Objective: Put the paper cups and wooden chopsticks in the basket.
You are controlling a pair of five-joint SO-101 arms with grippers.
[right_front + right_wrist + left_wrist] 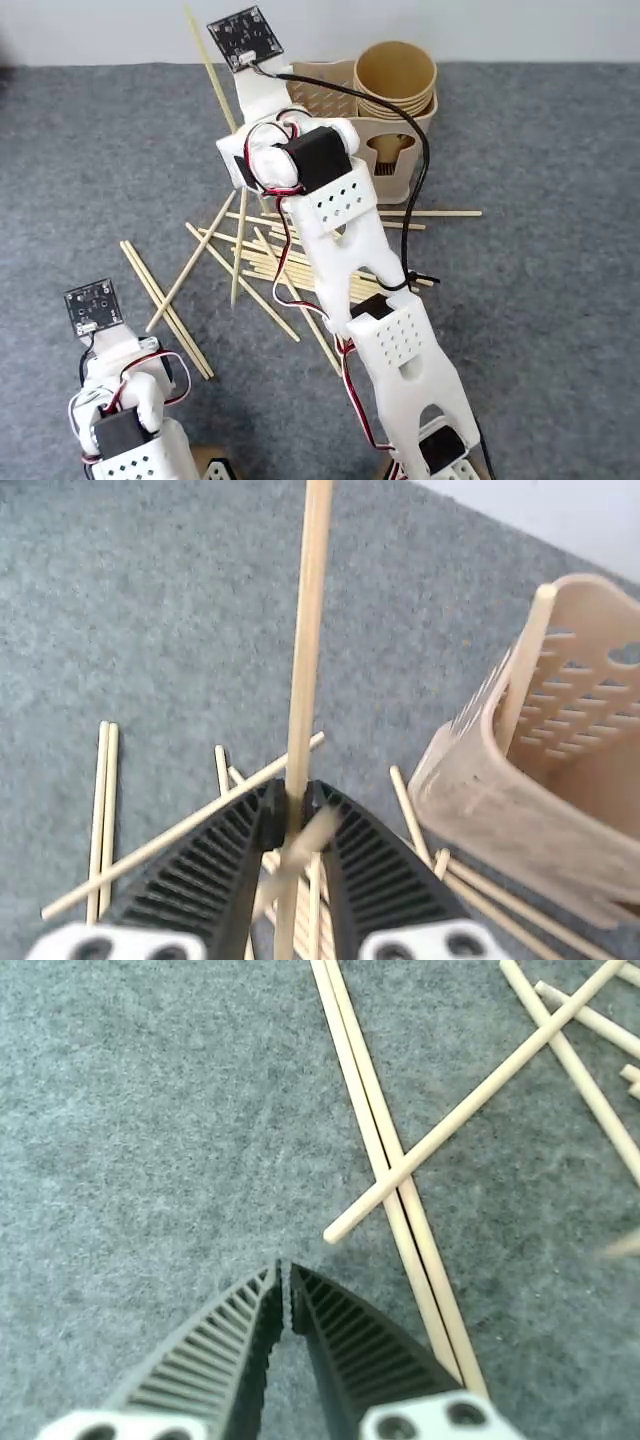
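Note:
My right gripper (pixel 292 798) is shut on a wooden chopstick (pixel 306 630) and holds it off the carpet, beside the beige basket (pixel 540 780). From above, that chopstick (pixel 210 62) sticks out up and to the left past the right arm's wrist, left of the basket (pixel 325 85). A stack of paper cups (pixel 396 72) stands in the basket's right part, and one chopstick (pixel 522 675) leans inside it. Several loose chopsticks (pixel 260 262) lie on the carpet in front of the basket. My left gripper (pixel 283 1282) is shut on nothing, low over the carpet next to a pair of chopsticks (pixel 385 1160).
The floor is grey carpet (pixel 540 300). The right arm (pixel 345 240) stretches over the chopstick pile. The left arm (pixel 120 400) sits at the near left, with a pair of chopsticks (pixel 165 308) just to its right. A single chopstick (pixel 470 1100) crosses that pair.

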